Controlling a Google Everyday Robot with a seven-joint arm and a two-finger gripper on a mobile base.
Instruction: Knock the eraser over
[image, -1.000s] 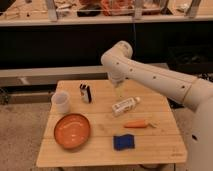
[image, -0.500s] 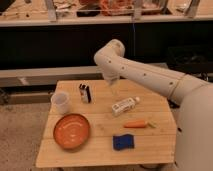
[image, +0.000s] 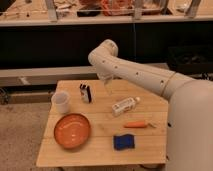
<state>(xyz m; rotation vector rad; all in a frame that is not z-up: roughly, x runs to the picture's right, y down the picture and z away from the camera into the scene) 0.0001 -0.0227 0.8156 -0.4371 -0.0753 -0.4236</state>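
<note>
Single camera view of the wooden bench (image: 102, 117) and the robot's one arm (image: 135, 75). We see the arm enter from the right of the view as a broad white body, run up and leftward as a long pale link, and bend at a rounded joint that is the highest part of the arm. From that joint the wrist turns straight down, so that the gripper (image: 107, 88) hangs above the rear part of the bench, pointing at the wood. Its jaws stand apart and grip nothing. The eraser (image: 85, 93), a small black and white block, stands upright on the rear left part of the bench. It lies to the left of the gripper in the view, near it but not touched by it. Just left of the eraser, and slightly nearer the camera, we note a white cup (image: 60, 102), taller than the eraser and also upright. In front of the cup sits a round orange bowl (image: 72, 131). A white bottle (image: 124, 105) lies on its side near the middle of the bench, below and to the right of the gripper. Nearer the camera lie a carrot (image: 136, 124) and, in front of it, a blue sponge (image: 123, 142). We cannot tell whether the gripper's tips reach as low as the bench surface.
</note>
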